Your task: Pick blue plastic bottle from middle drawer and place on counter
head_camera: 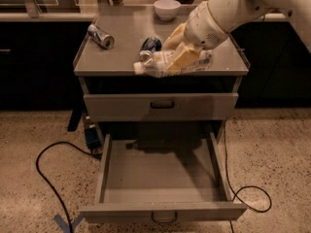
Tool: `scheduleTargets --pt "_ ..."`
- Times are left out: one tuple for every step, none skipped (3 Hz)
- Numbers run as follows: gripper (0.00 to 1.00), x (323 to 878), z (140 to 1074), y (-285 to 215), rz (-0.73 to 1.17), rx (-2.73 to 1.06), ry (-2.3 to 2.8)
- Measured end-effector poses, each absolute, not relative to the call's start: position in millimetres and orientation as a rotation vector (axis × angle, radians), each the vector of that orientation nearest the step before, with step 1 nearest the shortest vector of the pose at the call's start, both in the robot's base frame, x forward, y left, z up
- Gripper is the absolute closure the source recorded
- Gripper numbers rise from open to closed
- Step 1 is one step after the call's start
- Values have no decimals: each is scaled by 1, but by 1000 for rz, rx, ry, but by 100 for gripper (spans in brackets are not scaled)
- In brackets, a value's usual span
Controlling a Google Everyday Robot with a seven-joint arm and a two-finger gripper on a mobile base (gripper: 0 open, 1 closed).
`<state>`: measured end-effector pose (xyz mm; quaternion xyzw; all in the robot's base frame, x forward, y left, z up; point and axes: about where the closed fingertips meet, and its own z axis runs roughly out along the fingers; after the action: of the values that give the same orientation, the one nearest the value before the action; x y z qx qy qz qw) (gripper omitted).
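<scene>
The blue plastic bottle (154, 65) lies on its side, white cap pointing left, over the front edge of the counter (116, 57). My gripper (176, 56) is shut on the bottle, its tan fingers (183, 57) wrapped over the bottle's middle. The white arm comes in from the upper right. The middle drawer (163, 171) stands pulled open below, its grey floor bare, with the arm's shadow across its back.
A dented blue-and-silver can (100, 36) lies at the counter's left; another can (149, 46) lies just behind the bottle. A white bowl (166, 8) stands at the counter's back. The upper drawer front (160, 106) is closed. A black cable (48, 174) runs over the floor at left.
</scene>
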<state>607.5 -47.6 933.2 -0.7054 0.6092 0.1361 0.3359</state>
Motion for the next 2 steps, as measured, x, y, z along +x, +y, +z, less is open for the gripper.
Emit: scheduleTargets --pt "100 650 918 -89 337 -1833 1726" --pt "100 691 891 -121 391 -1778 1787"
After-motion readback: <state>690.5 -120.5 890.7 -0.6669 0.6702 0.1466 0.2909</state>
